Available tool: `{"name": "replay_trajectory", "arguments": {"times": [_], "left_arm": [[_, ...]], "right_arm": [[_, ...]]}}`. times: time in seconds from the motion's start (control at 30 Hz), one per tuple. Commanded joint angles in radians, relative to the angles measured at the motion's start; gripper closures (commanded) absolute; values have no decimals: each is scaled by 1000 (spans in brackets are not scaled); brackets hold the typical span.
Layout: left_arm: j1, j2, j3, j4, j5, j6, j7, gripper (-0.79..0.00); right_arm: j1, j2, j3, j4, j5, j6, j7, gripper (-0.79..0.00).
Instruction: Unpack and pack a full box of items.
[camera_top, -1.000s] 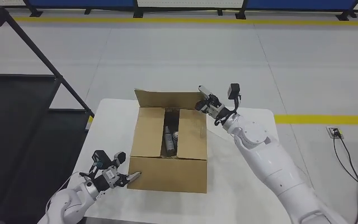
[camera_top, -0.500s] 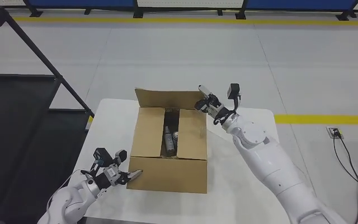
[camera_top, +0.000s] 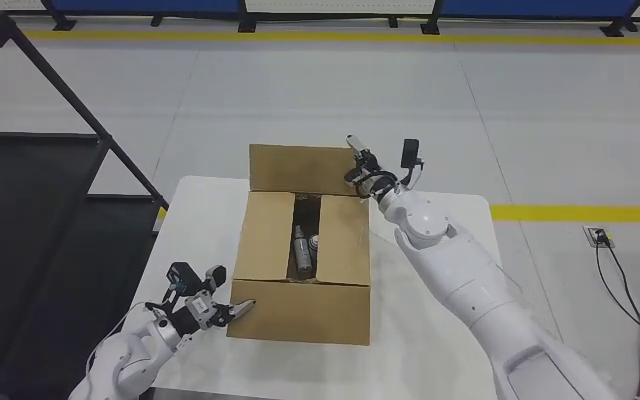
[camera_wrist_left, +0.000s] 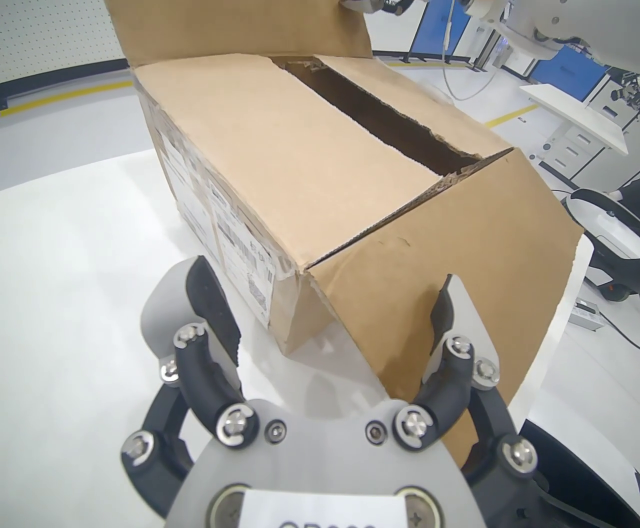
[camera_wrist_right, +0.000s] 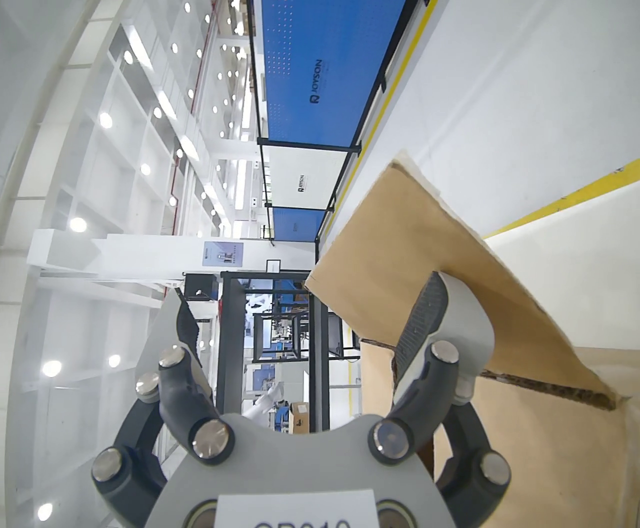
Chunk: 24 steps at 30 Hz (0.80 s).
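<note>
Facing left hand (camera_wrist_left: 324, 274), box (camera_wrist_left: 300, 165) corner.

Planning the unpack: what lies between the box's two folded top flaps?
A dark slot; through it the top view shows items inside the box.

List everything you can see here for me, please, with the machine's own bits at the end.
Cardboard box: one, brown, middle of the table, top flaps nearly shut with a gap between them.
Raised flap: one, brown, standing up at the box's far end.
Items in the box: count unclear, dark and grey, seen through the gap.
Labels: several, white, on the box's side.
Table: one, white, under the box.
Left gripper: one, grey and black, open, at the box's near corner.
Right gripper: one, grey and black, open, at the raised flap's corner.
</note>
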<state>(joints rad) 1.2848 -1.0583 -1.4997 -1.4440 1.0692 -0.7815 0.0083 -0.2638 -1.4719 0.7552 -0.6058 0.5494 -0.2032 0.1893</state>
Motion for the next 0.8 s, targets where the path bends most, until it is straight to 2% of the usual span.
{"name": "replay_trajectory", "arguments": {"times": [0.0,0.17,0.33,0.53,0.77], "left_arm": [[4,0,-2,-1,-2,5,10,-785],[7,2,-4,-2,1,10,18,-785],[9,3,-3,-2,6,7,26,-785],[9,5,-1,0,16,1,34,-785],[15,8,-3,4,21,-6,45,-785]], "right_arm": [[24,-30,-25,60,-9,10,-32,-785],[62,-94,-71,168,-41,22,-86,-785],[82,-138,-71,246,-37,-34,-128,-785],[103,-177,-78,311,-61,-6,-127,-785],[124,-203,-71,362,-77,47,-57,-785]]}}
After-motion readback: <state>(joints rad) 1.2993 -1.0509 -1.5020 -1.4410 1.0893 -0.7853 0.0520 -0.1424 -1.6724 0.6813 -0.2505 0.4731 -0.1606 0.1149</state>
